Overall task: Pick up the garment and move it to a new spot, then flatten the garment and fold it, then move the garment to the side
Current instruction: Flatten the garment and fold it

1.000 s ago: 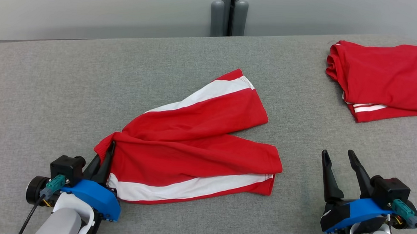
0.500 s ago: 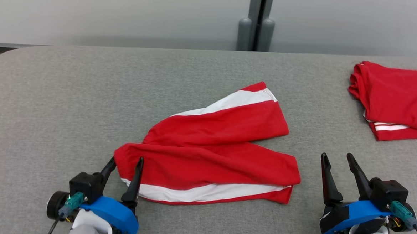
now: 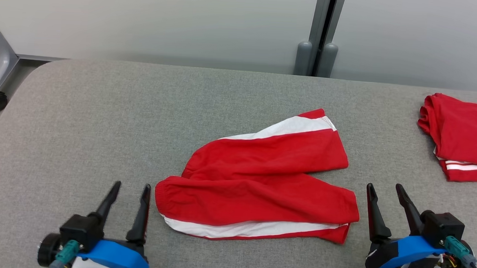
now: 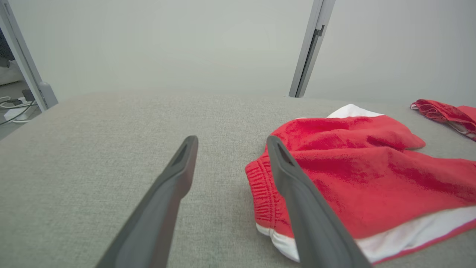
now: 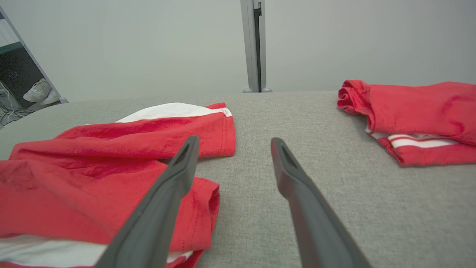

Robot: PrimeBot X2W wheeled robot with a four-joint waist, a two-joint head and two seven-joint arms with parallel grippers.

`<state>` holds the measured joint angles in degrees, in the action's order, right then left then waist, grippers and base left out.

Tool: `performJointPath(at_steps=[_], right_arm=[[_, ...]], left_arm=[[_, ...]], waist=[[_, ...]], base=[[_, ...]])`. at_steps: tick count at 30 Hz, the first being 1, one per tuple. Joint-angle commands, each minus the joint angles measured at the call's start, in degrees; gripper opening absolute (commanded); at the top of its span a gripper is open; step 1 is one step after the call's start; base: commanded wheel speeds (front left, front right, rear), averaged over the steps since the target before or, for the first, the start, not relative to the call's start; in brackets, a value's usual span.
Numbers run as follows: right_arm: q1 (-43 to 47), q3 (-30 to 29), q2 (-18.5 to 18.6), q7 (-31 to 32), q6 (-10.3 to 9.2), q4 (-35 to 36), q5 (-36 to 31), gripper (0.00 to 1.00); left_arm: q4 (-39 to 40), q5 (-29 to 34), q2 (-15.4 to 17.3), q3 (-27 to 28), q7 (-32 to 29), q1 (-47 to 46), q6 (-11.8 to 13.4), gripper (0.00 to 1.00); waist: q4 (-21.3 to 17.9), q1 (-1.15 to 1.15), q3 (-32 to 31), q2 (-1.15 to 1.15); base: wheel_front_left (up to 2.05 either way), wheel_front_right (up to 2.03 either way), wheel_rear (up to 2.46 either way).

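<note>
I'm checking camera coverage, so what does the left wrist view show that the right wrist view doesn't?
Left wrist view: the ribbed waistband of the red shorts beside the open left gripper. Right wrist view: the shorts' leg hems, the open right gripper, and white shoes. Both: the red shorts, the folded red garment, the grey table, the grey post and cables on the floor.

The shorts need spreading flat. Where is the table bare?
The widest bare stretch of table lies left of the red shorts, beyond the left gripper. A narrower strip runs behind the shorts to the far edge. The right is crowded: right gripper and folded red garment.
</note>
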<state>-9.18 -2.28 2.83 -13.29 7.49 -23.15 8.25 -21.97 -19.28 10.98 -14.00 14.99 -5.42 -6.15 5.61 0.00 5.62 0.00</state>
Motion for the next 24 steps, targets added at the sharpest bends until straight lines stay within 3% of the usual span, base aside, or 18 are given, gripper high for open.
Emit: performJointPath(at_steps=[1,10,24], right_arm=[[0.45,0.09,0.12,-0.4,0.0,-0.28,0.39,1.0],[1.32,0.29,0.12,-0.53,0.0,-0.82,0.39,1.0],[1.71,1.03,0.33,1.13,0.0,-0.19,-0.66,1.0]], left_arm=[[1.82,1.01,0.07,1.47,0.25,0.34,0.39,1.0],[10.9,6.65,-1.51,10.04,0.26,2.86,2.02,1.0],[10.58,10.39,-3.12,15.51,0.26,3.28,1.08,1.0]], waist=[[-0.08,0.0,-0.25,0.0],[-1.87,0.0,-1.54,0.0],[-2.69,0.0,-2.15,0.0]], base=[[0.0,0.0,0.0],[0.0,0.0,0.0],[0.0,0.0,0.0]])
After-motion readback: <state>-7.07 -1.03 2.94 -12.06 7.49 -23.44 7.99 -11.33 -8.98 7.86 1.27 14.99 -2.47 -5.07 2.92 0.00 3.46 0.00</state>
